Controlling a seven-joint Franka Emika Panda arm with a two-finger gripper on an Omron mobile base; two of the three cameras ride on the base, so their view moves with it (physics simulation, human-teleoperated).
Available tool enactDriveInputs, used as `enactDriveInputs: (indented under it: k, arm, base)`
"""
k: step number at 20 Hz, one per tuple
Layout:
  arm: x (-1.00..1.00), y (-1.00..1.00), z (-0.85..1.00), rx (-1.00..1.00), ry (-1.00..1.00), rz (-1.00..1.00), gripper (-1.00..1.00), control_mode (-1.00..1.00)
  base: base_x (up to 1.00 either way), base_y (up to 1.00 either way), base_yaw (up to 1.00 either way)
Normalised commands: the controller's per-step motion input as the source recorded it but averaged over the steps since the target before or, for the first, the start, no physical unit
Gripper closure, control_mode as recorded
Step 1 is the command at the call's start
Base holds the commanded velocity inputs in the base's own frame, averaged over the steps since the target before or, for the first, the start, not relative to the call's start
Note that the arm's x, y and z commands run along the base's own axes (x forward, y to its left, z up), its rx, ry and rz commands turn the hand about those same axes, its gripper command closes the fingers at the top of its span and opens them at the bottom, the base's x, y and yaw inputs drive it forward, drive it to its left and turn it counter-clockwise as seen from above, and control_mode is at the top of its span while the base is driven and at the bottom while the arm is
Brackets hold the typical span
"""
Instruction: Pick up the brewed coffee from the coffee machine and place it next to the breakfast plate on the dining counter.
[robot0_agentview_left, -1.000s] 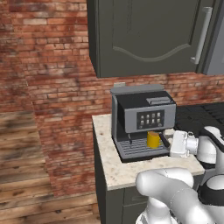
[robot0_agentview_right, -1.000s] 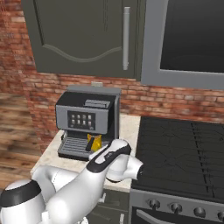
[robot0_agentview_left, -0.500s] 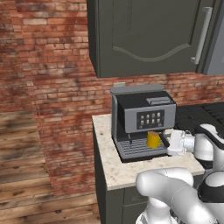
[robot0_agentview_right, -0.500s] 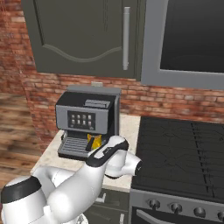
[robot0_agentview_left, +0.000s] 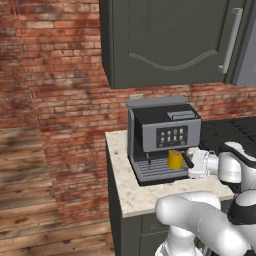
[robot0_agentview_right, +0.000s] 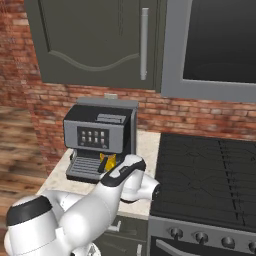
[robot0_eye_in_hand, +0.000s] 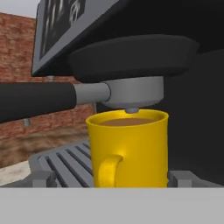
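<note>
Here the coffee machine (robot0_agentview_left: 162, 144) stands on a speckled worktop (robot0_agentview_left: 131, 186) against a brick wall (robot0_agentview_left: 65, 115), under a dark cupboard (robot0_agentview_left: 170, 40). The yellow mug (robot0_agentview_left: 175, 159) sits upright on its ribbed drip tray (robot0_agentview_left: 156, 169), right under the spout (robot0_eye_in_hand: 131, 94), brown coffee near the rim, handle facing the hand camera. Just right of it, the gripper (robot0_agentview_left: 196, 164) points at the mug with jaws spread wide, not touching it. Further right lies a black stove (robot0_agentview_right: 207, 177).

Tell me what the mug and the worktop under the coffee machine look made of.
Mug: probably glazed ceramic or plastic, given its smooth, even yellow surface. Worktop: looks like polished stone, beige with fine speckles. Both are rendered, so the look leaves it open.
</note>
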Motion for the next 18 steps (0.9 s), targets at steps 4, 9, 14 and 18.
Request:
enactDriveInputs:
  k: [4,9,14,18]
  arm:
    - [0.12,0.00,-0.04,0.00,0.00,0.00,-1.00,-1.00]
    - [0.04,0.00,0.00,0.00,0.00,0.00,1.00,-1.00]
    - [0.00,0.00,0.00,0.00,0.00,0.00,1.00,-1.00]
    - [0.00,0.00,0.00,0.00,0.00,0.01,1.00,-1.00]
  base:
    - [0.00,0.00,0.00]
    - [0.00,0.00,0.00]
    - [0.00,0.00,0.00]
    - [0.00,0.00,0.00]
